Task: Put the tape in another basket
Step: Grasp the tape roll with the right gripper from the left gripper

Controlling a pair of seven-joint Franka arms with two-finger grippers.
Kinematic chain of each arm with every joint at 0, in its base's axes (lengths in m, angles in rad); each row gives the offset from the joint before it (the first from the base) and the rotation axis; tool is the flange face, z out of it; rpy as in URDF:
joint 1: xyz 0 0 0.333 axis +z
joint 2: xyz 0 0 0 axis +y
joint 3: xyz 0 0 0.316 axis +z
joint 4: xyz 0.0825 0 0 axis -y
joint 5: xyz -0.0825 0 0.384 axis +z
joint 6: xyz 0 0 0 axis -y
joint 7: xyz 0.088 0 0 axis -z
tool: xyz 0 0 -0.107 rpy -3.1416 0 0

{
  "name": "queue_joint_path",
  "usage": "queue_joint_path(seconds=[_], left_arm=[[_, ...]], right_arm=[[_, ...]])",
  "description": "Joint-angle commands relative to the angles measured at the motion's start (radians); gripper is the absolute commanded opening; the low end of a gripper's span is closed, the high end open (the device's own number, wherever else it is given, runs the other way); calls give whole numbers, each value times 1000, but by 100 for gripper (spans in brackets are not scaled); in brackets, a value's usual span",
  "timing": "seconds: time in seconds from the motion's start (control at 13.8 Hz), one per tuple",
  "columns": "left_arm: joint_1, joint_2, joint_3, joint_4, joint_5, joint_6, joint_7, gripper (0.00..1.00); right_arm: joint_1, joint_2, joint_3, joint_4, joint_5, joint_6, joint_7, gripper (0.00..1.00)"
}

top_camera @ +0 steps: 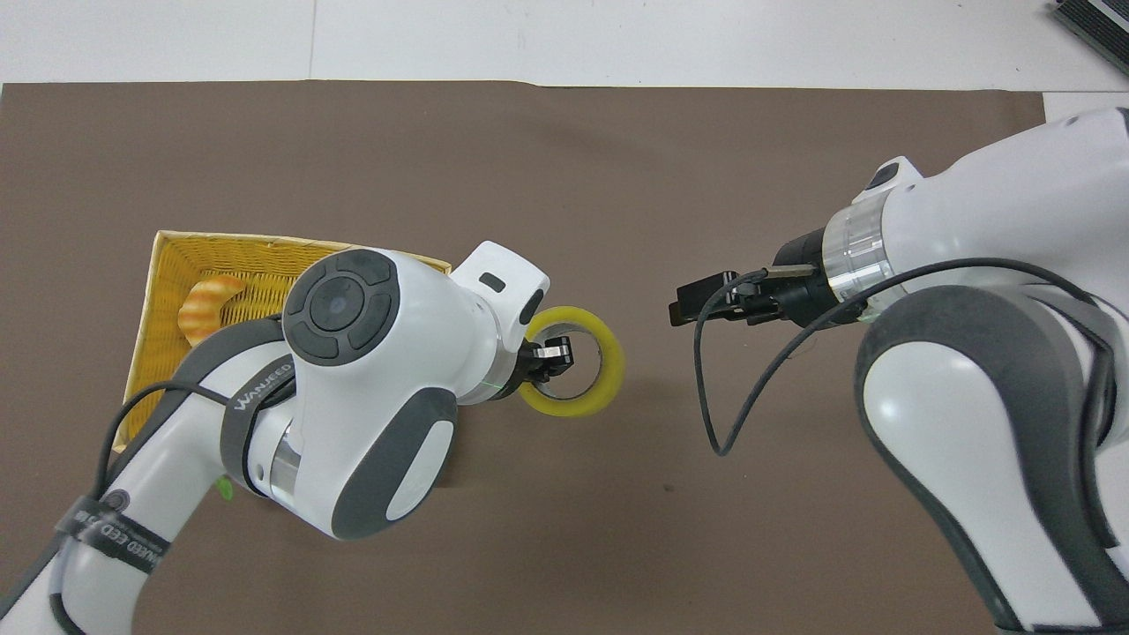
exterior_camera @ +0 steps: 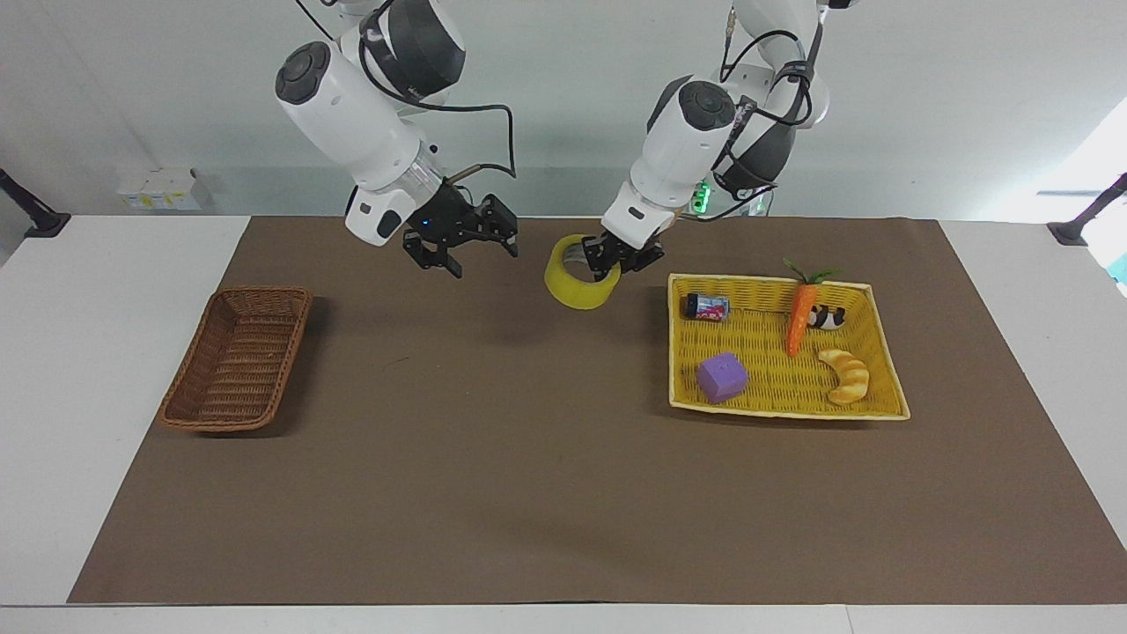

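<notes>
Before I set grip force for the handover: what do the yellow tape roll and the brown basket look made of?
The translucent yellow tape roll, held by the left gripper, looks like glossy plastic film: light passes through it. The dark brown woven basket looks like matte wicker, ribbed weave showing; natural or synthetic, I cannot tell.

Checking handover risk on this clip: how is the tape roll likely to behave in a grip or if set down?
The tape hangs from the left gripper by one wall, so it is probably light and rigid. Being a round ring, it may swing, or roll if set down on edge. The right gripper is open nearby.
</notes>
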Motion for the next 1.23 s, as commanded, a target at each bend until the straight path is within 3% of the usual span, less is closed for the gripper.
queue_joint_path(seconds=[0.0,0.65,0.72,0.8,0.87,0.94,1.01,1.09,1.16], left_arm=[[-50,5,15,12,-46,51,-12,0],[-120,28,-10,20,-100,289,-59,0],[-120,29,-11,20,-105,306,-59,0],[-121,31,-11,18,-106,317,-59,0],[-121,31,-11,16,-108,320,-56,4],[-120,26,-11,15,-108,320,-56,20],[-118,21,-11,13,-109,320,-56,36],[-118,18,-11,15,-111,323,-56,73],[-115,6,-8,7,-111,317,-59,100]], right_arm=[[10,-29,1,-68,48,32,-94,100],[-13,-55,-4,-150,67,23,-294,100],[-13,-55,-4,-150,63,25,-295,87],[-13,-54,-4,-150,63,25,-279,40],[-13,-54,-4,-148,63,25,-256,16],[-15,-54,-4,-148,63,25,-234,0],[-15,-54,-4,-147,63,20,-207,0],[-15,-54,-4,-147,62,20,-187,0],[-13,-54,-4,-147,62,21,-186,0]])
